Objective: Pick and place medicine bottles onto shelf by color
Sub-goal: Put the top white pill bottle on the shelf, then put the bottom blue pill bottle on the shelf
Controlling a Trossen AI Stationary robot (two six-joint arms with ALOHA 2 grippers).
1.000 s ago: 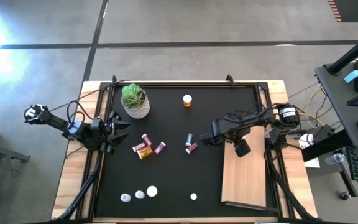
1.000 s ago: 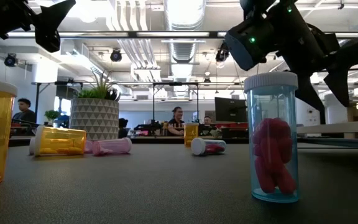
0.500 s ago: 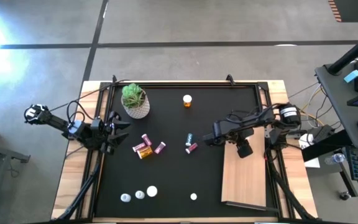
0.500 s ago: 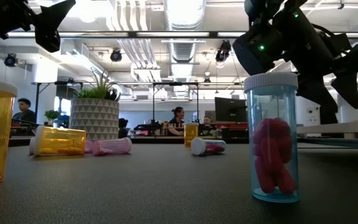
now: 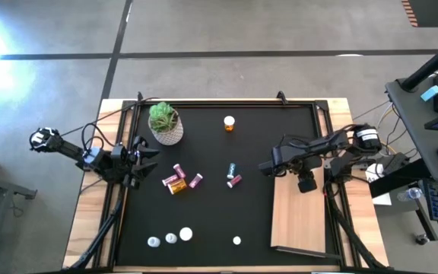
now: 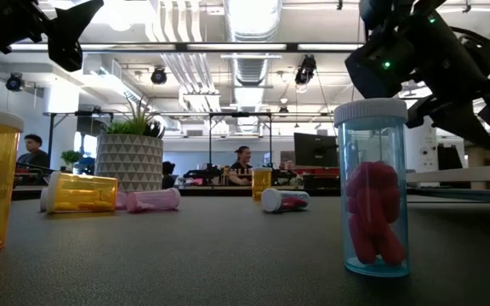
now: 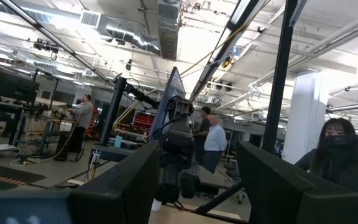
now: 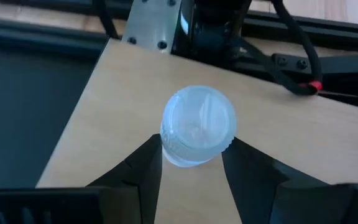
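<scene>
Right of centre in the high view, my right gripper [image 8: 191, 163] clamps a white-capped bottle [image 8: 198, 127] over the pale wooden shelf board [image 5: 299, 224]; my left gripper's [image 5: 138, 162] state I cannot tell.

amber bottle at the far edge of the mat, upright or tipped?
Upright: the high view shows the amber bottle's round white cap from above, and the low view shows it standing.

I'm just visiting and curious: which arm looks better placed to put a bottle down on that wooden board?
The right. Its gripper is over the shelf, fingers around a white-capped bottle. The left gripper waits at the mat's left edge.
</scene>
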